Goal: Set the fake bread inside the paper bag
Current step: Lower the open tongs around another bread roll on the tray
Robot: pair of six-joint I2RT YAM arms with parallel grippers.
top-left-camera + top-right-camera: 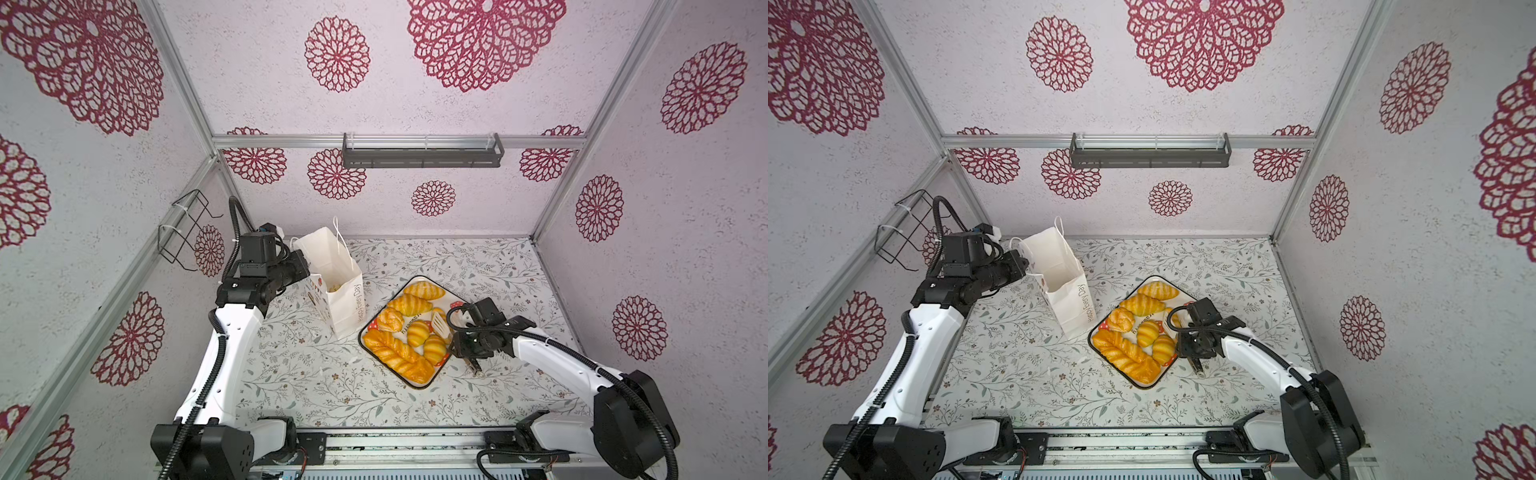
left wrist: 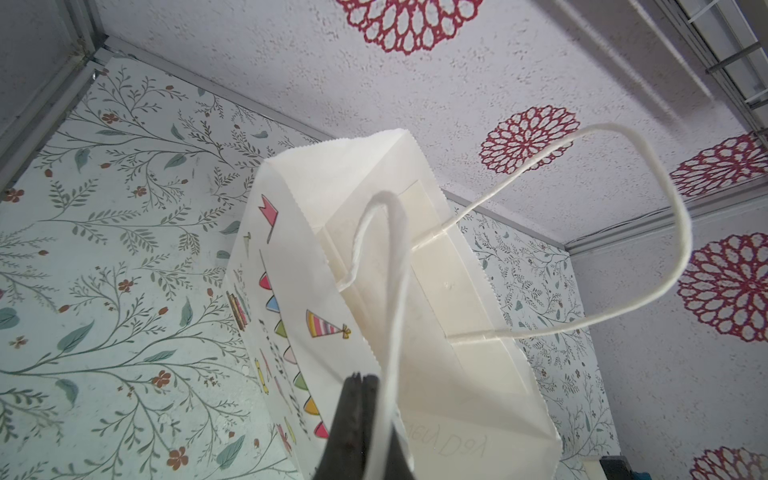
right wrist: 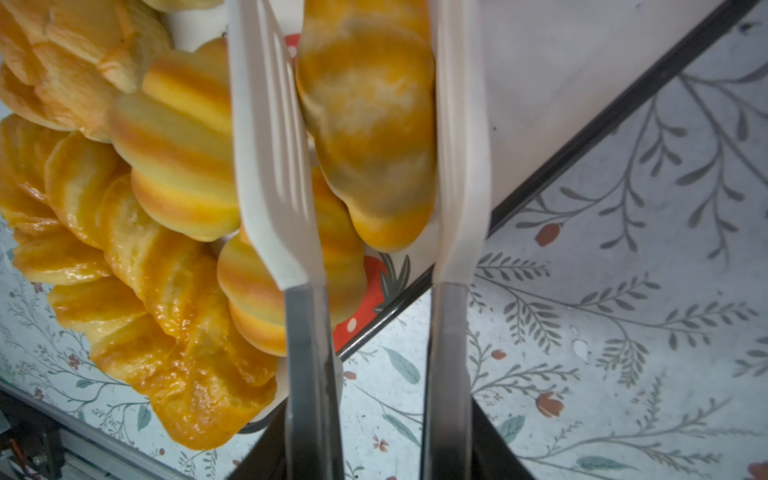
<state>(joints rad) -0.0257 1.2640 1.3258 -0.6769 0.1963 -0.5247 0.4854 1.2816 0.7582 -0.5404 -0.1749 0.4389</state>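
The fake bread (image 1: 409, 304) lies on a cream tray (image 3: 561, 83) right of the middle of the table (image 1: 311, 374), and not all of it shows. One croissant (image 3: 370, 124) is largely covered in both top views by the right arm and the white blades of the tongs (image 3: 274, 166). The right wrist view cuts off the pieces along its edge. That croissant sits between the two blades, which lie against its sides. The right tool (image 3: 382, 461) is clamped round the tongs' metal arms; only the dark edges of its fingers show at the frame's border.

Seven pieces can be counted on the tray: three croissants, one flaky round pastry (image 1: 390, 319), two small striped rolls and one long plaited loaf (image 1: 397, 358).

The paper bag (image 1: 343, 307) stands upright and open, just beside the tray's left corner. Deep inside it a yellowish patch (image 1: 334, 286) shows in a top view, too small to name. The bag has two cord handles. The left tool (image 2: 362, 384) is pressed together at the near rim beside one handle (image 2: 392, 291); whether it nips paper or cord cannot be told.

Grey lettering on the bag's side ends in "Day"; the rest is too small to read. One striped party hat (image 2: 326, 326) is printed on another side. Lettering on the tray, partly hidden by the rolls, seems to read "rawberry".
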